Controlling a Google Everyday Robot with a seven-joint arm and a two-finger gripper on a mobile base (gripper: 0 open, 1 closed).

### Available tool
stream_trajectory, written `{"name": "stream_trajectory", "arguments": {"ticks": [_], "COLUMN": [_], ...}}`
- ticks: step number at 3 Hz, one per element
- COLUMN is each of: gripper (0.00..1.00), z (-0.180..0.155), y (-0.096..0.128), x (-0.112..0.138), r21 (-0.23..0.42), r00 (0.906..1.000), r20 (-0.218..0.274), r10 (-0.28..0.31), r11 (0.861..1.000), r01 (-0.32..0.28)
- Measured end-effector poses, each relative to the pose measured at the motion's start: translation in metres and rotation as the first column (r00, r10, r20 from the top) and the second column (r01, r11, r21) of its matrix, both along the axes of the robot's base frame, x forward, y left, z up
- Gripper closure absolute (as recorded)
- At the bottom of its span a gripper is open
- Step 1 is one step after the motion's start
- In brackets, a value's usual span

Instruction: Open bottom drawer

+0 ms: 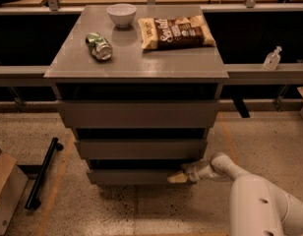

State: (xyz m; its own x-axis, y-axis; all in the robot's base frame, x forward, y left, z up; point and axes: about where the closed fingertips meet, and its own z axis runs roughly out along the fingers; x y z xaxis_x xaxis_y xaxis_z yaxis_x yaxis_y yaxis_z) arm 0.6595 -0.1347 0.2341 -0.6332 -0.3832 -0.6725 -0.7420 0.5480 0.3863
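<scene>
The grey three-drawer cabinet (136, 68) stands in the middle of the view. The bottom drawer (132, 176) is its lowest, smallest grey front, just above the floor. My gripper (178, 177) reaches in from the lower right on a white arm (255, 200). Its pale fingertips rest against the right end of the bottom drawer's front. The middle drawer front (140, 148) and the taller top drawer front (137, 114) sit above it.
On the cabinet top lie a white bowl (121, 14), a crushed green can (99, 45) and a brown snack bag (175, 32). A black bar (42, 172) and a cardboard box (5, 191) lie on the floor at left. A clear bottle (272, 58) stands on the right ledge.
</scene>
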Motion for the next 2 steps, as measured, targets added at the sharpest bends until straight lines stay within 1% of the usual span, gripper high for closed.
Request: {"name": "stream_trajectory", "arguments": {"ticks": [1,2], "gripper": [0.65,0.87], "z": [0.018,0.025], "y": [-0.002,0.002], "x": [-0.034,-0.084], "r21": [0.005,0.012], "r00": [0.9974,0.9826], "r20": [-0.053,-0.165], "r10": [-0.049,-0.084], "r11": [0.999,0.996], "r01": [0.050,0.088]}}
